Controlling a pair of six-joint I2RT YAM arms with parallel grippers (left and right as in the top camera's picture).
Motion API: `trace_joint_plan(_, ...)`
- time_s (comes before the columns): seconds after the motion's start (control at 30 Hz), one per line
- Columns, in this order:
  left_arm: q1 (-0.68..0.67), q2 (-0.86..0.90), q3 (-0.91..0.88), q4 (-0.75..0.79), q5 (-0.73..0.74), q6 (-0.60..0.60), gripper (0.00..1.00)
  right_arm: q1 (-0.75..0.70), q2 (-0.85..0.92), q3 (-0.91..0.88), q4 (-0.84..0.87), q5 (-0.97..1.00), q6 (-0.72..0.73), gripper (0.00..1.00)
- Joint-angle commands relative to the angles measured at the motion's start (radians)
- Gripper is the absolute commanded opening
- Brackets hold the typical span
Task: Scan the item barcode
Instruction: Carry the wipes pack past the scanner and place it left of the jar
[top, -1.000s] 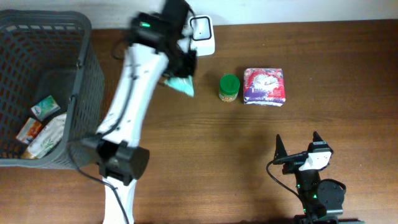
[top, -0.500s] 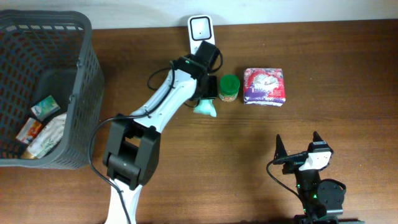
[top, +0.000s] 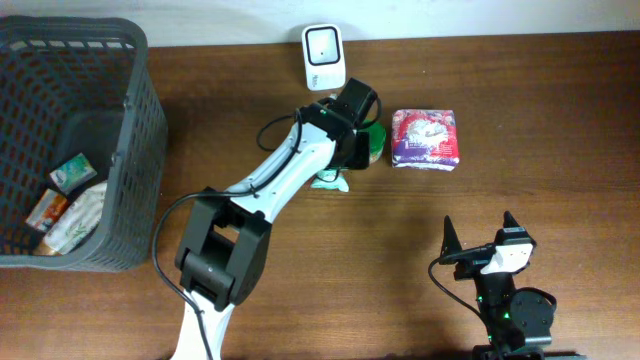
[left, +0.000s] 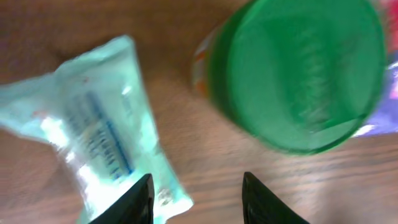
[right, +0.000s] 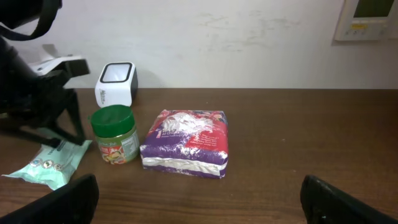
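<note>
The left claw (left: 198, 202) stands open, bare wood between its two dark fingers and nothing gripped. It hangs low beside the jar (left: 298, 68) with the green lid. A mint-green packet (left: 99, 137) lies flat on the counter (top: 500, 90) just left of the jar, one corner under a finger.

That packet looks like the item set down loose, while the scanner (top: 324, 45) stands behind the jar, by the wall. A purple pack (top: 426, 137) sits just right of the jar, likely waiting its turn. The basket (top: 130, 120) is well off to the jar's left.

The right claw (right: 199, 205) is parked wide open and empty, in front of the jar and well to its right.

From overhead the arm hides most of the jar. The wrist view is blurred, so no barcode can be made out.
</note>
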Motion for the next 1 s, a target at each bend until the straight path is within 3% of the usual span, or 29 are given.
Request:
trace_joint_plan(0.0, 0.068, -0.038, 0.065, -0.094, 0.004, -0.002, 0.45, 0.007, -0.006, -0.008, -0.003, 0.008, 0.004, 0.99)
trace_joint_plan(0.23, 0.153, -0.016, 0.046, -0.211, 0.008, -0.016, 0.48, 0.007, -0.006, -0.008, -0.003, 0.008, 0.004, 0.99)
trace_joint_plan(0.37, 0.150, 0.029, 0.016, -0.183, 0.113, -0.017, 0.57, 0.007, -0.006, -0.008, -0.003, 0.008, 0.004, 0.99)
trace_joint_plan(0.43, 0.143, 0.058, 0.006, -0.143, 0.174, -0.017, 0.67, 0.007, -0.006, -0.008, -0.003, 0.008, 0.004, 0.98)
trace_joint_plan(0.53, 0.140, 0.093, 0.006, -0.100, 0.232, -0.017, 0.70, 0.007, -0.006, -0.008, -0.003, 0.008, 0.004, 0.99)
trace_joint_plan(0.63, 0.139, 0.129, 0.006, -0.069, 0.241, -0.017, 0.63, 0.007, -0.006, -0.008, -0.003, 0.008, 0.004, 0.99)
trace_joint_plan(0.77, 0.140, 0.169, 0.006, -0.006, 0.232, 0.002, 0.41, 0.007, -0.006, -0.008, -0.003, 0.008, 0.004, 0.99)
trace_joint_plan(0.9, 0.140, 0.170, 0.006, 0.093, 0.233, 0.131, 0.39, 0.007, -0.006, -0.008, -0.003, 0.008, 0.004, 0.98)
trace_joint_plan(0.97, 0.140, 0.170, 0.006, 0.130, 0.238, 0.137, 0.38, 0.007, -0.006, -0.008, -0.003, 0.008, 0.004, 0.99)
